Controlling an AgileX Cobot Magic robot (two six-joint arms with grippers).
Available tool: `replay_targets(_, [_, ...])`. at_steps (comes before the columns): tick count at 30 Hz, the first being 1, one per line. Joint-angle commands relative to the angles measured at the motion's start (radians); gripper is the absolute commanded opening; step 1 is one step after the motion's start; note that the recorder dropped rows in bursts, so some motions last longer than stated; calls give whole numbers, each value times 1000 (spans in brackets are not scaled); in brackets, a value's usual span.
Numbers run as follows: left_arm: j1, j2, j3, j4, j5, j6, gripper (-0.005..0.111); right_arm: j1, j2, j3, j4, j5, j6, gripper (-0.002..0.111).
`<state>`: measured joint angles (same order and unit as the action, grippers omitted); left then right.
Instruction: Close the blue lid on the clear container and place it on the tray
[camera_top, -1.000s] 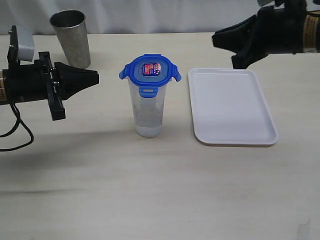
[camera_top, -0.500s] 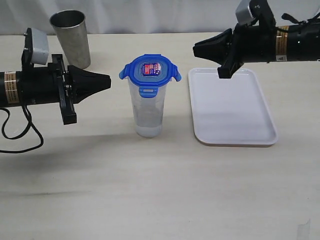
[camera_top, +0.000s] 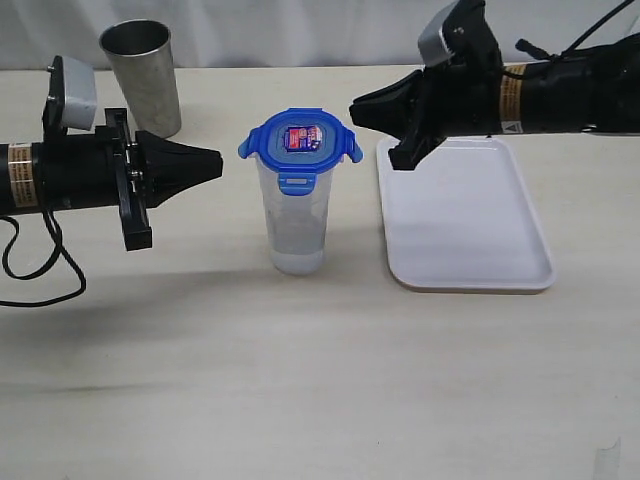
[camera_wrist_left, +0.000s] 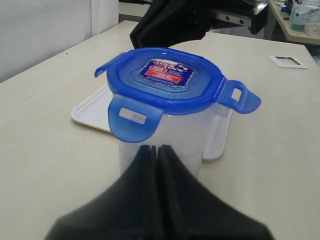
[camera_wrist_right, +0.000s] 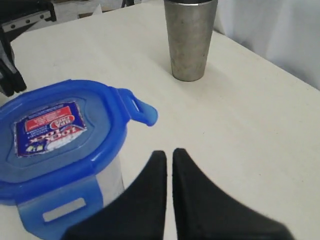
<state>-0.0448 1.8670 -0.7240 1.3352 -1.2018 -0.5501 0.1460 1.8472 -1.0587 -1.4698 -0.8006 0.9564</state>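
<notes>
The clear container (camera_top: 297, 222) stands upright mid-table with the blue lid (camera_top: 299, 140) resting on its rim, red-and-white sticker up and flaps sticking outward. To its right lies the white tray (camera_top: 465, 215), nothing on it. My left gripper (camera_top: 214, 164) is shut and empty, pointing at the container from the left, a short gap away; its wrist view shows the lid (camera_wrist_left: 167, 82) and container (camera_wrist_left: 165, 142) just beyond the gripper (camera_wrist_left: 155, 148). My right gripper (camera_top: 357, 110) is shut and empty, close to the lid's right flap (camera_wrist_right: 140, 109); the right wrist view shows this gripper (camera_wrist_right: 169, 155) beside the lid (camera_wrist_right: 57, 135).
A grey steel cup (camera_top: 142, 75) stands at the back left, behind my left arm; it also shows in the right wrist view as the cup (camera_wrist_right: 189, 37). The tray's corner (camera_wrist_left: 92, 107) appears behind the container. A cable (camera_top: 40, 265) trails from the left arm.
My right arm has swung in leftward from the far right, over the tray's back edge, to near the lid. My left gripper advanced toward the container, then held still.
</notes>
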Motion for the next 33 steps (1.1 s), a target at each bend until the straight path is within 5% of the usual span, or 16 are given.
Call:
replay_targets(1, [-3,3,2,22,-19,0,0,33,0,-9,-1,102,-15,4])
replay_targets(16, [-3,3,2,9,-19,0,0,35,0,-10,-15,145,0,4])
replay_targets(33, [-3,5,2,-222,-19,99,0,35,0,-10,-16,141,0,4])
